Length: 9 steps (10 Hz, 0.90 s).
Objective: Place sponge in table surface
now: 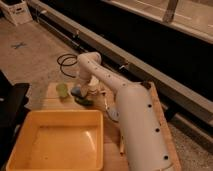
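Observation:
A pale green sponge lies on the wooden table near its far left corner. My gripper is at the end of the white arm, low over the table just right of the sponge. A small blue-grey object sits right at the gripper, with a dark piece beneath it; whether it is held is hidden by the wrist.
A large yellow bin fills the table's near left. A black cable coils on the floor beyond the table. A dark chair-like object stands at the left. A long dark counter runs behind.

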### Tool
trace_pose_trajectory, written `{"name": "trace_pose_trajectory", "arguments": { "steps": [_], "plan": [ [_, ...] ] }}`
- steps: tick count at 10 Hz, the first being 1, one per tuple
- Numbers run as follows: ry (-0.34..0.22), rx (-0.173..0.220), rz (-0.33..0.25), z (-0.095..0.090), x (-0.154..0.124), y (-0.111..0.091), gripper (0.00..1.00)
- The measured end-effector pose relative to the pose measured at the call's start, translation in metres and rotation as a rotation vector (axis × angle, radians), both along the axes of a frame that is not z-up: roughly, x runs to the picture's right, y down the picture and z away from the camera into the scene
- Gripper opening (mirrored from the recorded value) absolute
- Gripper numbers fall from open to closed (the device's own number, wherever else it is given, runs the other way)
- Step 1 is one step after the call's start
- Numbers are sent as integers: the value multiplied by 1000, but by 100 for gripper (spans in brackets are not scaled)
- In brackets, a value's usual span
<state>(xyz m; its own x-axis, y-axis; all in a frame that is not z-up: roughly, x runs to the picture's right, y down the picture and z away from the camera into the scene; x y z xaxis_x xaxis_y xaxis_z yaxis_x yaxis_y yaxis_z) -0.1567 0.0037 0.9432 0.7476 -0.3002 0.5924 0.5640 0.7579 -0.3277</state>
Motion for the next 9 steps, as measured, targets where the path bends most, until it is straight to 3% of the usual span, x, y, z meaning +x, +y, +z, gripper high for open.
{"name": "trace_pose_trajectory", "arguments": {
  "steps": [3, 9],
  "plan": [
    [31, 4, 30, 10, -1, 0, 65],
    [93, -42, 90, 38, 0, 12, 65]
  ]
}}
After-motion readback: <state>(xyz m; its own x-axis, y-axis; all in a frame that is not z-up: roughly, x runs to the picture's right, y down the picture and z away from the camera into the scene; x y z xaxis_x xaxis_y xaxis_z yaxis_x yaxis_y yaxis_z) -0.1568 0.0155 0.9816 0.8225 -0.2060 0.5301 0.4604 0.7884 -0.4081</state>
